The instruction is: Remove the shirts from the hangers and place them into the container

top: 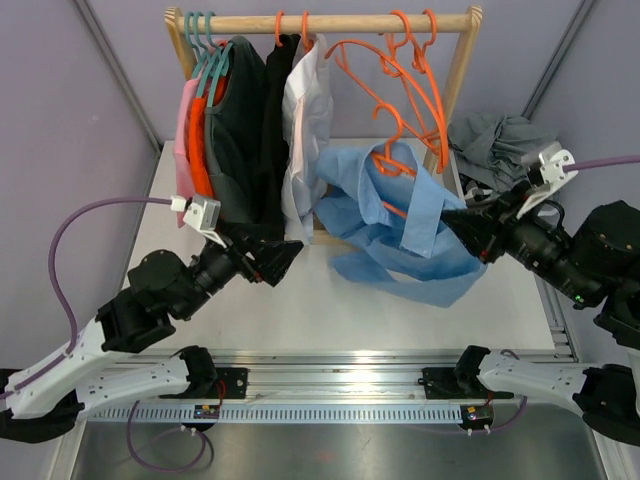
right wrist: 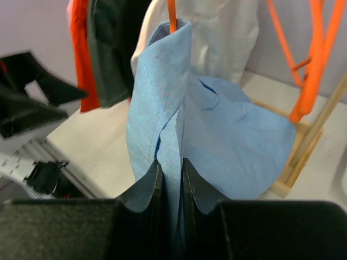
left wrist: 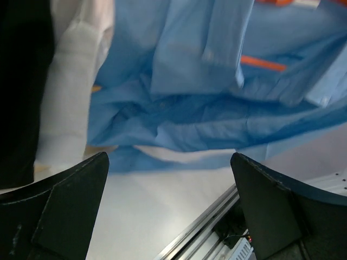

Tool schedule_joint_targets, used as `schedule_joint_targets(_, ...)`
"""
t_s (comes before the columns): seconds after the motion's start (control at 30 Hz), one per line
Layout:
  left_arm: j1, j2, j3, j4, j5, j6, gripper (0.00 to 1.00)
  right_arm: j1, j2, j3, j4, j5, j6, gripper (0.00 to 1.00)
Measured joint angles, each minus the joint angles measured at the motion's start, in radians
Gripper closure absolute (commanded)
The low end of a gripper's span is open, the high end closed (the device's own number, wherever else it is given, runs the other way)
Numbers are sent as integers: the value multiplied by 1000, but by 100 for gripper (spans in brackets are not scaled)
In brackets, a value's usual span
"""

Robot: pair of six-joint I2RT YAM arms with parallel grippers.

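Top external view: my right gripper [top: 452, 222] is clamped on a fold of the light blue shirt [top: 385, 235]. The shirt is on an orange hanger [top: 398, 160] that is off the wooden rack [top: 330, 22], with its lower folds lying on the table [top: 250, 310]. Right wrist view: both fingers [right wrist: 158, 187] pinch a vertical pleat of the cloth. My left gripper [top: 285, 255] stands wide apart, holding nothing, just beside the hanging black shirt [top: 272, 130]. Stickers on the front rail [top: 208, 411] are too small for me to read.
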Motion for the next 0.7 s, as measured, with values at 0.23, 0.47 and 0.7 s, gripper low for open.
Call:
schedule_joint_targets(0.23, 0, 232, 186, 171, 138, 45, 1, 0, -96, -172, -61, -174, 75, 100)
schedule_joint_targets(0.47, 0, 408, 229, 340, 268, -3, 1, 0, -114, -266, -68, -231, 108, 100)
schedule_joint_targets(0.7, 0, 476, 242, 382, 280, -61, 1, 0, -161, -267, -67, -245, 112, 100)
